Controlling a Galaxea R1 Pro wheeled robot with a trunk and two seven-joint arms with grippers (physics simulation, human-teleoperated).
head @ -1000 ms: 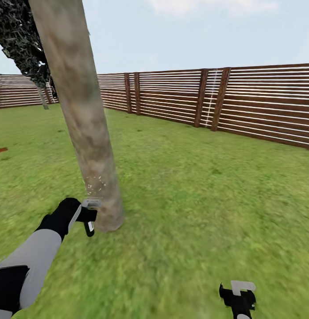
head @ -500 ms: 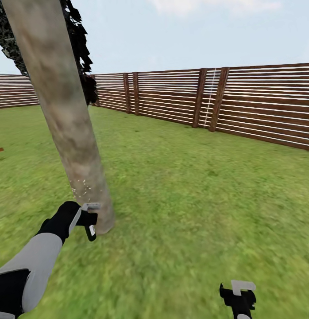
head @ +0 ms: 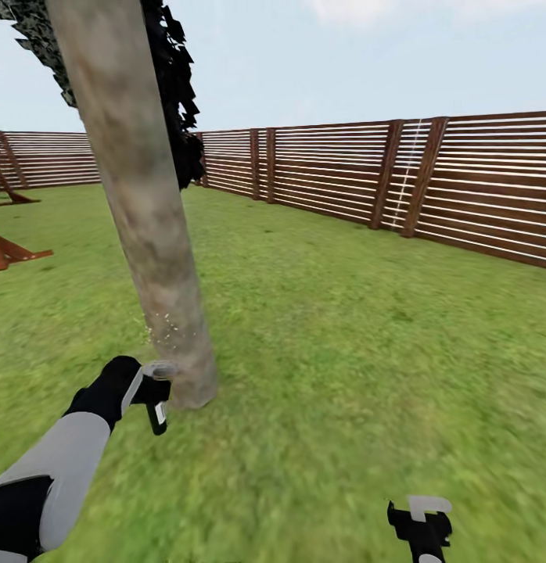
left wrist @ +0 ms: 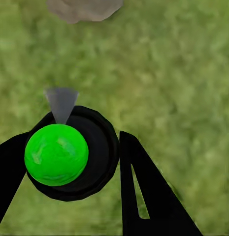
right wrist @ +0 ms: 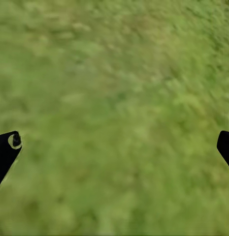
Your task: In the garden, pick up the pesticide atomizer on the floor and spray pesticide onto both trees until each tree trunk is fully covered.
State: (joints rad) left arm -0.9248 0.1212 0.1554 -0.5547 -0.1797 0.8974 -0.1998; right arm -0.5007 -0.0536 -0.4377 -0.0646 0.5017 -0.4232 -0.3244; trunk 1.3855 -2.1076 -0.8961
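Holding the spray bottle point(head: 156, 389) clamped between our left gripper's point(head: 152, 391) fingers, we have its grey nozzle just beside the foot of the pale tree trunk point(head: 148, 219), where white specks dot the bark. Wooden frames point(head: 11, 252) sit at the lawn's far left edge. Right of the trunk, open grass point(head: 359, 328) runs to the slatted fence point(head: 429, 184). Our right gripper point(head: 420, 528) hangs low with fingers spread wide, nothing between them.
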